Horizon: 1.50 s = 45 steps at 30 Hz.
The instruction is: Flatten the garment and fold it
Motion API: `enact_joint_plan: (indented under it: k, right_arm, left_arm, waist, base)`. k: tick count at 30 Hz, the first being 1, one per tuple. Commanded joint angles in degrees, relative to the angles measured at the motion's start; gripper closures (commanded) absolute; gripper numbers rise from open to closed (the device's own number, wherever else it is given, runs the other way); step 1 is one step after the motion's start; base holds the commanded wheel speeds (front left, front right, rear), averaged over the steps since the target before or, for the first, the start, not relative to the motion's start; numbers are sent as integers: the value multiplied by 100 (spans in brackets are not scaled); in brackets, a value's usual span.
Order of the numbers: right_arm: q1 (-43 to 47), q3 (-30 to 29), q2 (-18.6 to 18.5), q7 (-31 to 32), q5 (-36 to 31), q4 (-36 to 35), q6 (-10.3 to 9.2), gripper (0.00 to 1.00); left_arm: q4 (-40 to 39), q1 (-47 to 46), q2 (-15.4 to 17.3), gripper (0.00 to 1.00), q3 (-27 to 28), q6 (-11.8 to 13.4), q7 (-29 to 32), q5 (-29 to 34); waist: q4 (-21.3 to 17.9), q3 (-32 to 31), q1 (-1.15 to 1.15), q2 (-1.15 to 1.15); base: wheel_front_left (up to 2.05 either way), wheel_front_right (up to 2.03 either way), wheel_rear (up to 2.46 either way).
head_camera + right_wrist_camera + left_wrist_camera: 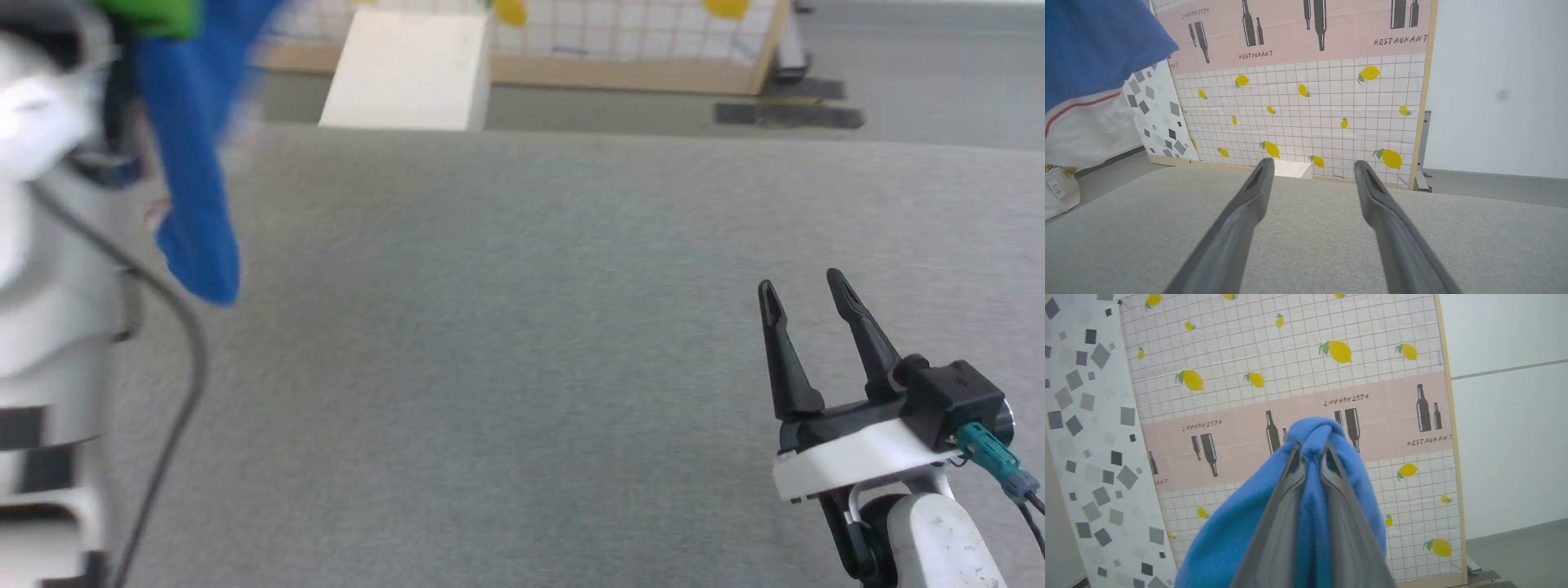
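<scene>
Blue garment (192,163) hangs above the grey fabric surface (490,367).
Left gripper (1310,451) clamped on a garment fold; right gripper (800,282) well above that surface, fingers apart.

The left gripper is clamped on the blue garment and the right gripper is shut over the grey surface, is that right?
Not quite: the right gripper is open, not shut, over the grey surface, as the right wrist view shows. The left gripper is clamped on the blue garment.

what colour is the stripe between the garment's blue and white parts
Red; the garment stripe shows best in the right wrist view.
</scene>
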Motion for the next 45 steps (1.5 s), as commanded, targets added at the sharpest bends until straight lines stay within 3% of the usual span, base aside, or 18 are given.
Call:
enact_joint_plan:
  k: [1, 7, 12, 22, 28, 29, 30, 36, 42, 45]
  right_arm:
    - [90, -23, 7, 6, 42, -34, -9, 0]
    - [149, -6, 7, 63, 61, -88, -9, 0]
    - [175, 18, 8, 92, 79, -119, -9, 0]
    - [194, 48, 8, 140, 93, -143, -9, 0]
    - [240, 11, 8, 171, 87, -114, -9, 0]
    - [247, 3, 8, 174, 83, -108, -9, 0]
    - [252, -4, 8, 177, 80, -103, -9, 0]
    - [194, -26, 8, 196, 54, -118, -9, 0]
    - [-94, -242, 8, 401, 19, -26, -9, 0]
    - [-395, -426, 8, 721, 7, 204, -9, 0]
  left_arm:
    - [37, -125, -269, 100, -161, -58, -77, 3]
    - [185, 41, -1030, 100, -729, -181, -49, -133]
    - [452, 775, -1396, 100, -1062, -243, 229, -401]
    - [1693, 2788, -1632, 100, -2014, -382, 1817, -779]
    - [1897, 3429, -1687, 100, -2287, -525, 2514, -1080]
    - [1840, 3463, -1690, 75, -2254, -512, 2451, -1111]
    - [1735, 3475, -1680, 0, -2198, -464, 2257, -1099]
    - [960, 3504, -1605, 0, -1771, -256, 687, -972]
    - [206, 3709, -1359, 0, -1142, 299, -1281, -604]
    - [-7, 3866, -1232, 0, -864, 485, -1695, -479]
  waist:
    - [-477, -354, 0, -1]
    - [-824, -363, 0, -1]
    - [-1062, -334, 0, -1]
    - [-1292, -221, 0, -1]
    - [-1199, -192, 0, -1]
    - [-1169, -195, 0, -1]
    - [-1128, -200, 0, -1]
    - [-906, -182, 0, -1]
    - [-683, 0, 0, -1]
    - [-560, 177, 0, -1]
  base:
    - [0, 0, 0]
    - [0, 0, 0]
    - [0, 0, 0]
    - [0, 0, 0]
    - [0, 0, 0]
    - [0, 0, 0]
    - [0, 0, 0]
    - [0, 0, 0]
    - [0, 0, 0]
    - [0, 0, 0]
